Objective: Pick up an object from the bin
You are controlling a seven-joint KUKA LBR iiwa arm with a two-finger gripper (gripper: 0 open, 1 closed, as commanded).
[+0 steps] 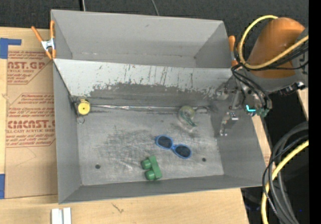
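Gripper (224,126) at the bin's (150,37) right; open or closed, I cannot tell. Nearest is one clear greenish piece (188,115); also one blue sunglasses (173,146), one green brick (151,168), one yellow disc (83,108).

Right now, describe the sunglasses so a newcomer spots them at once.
In the grey bin, look at the floor's middle, toward the near wall. The sunglasses lie just up-right of the green blocks. Only they are blue, with two joined oval lenses.
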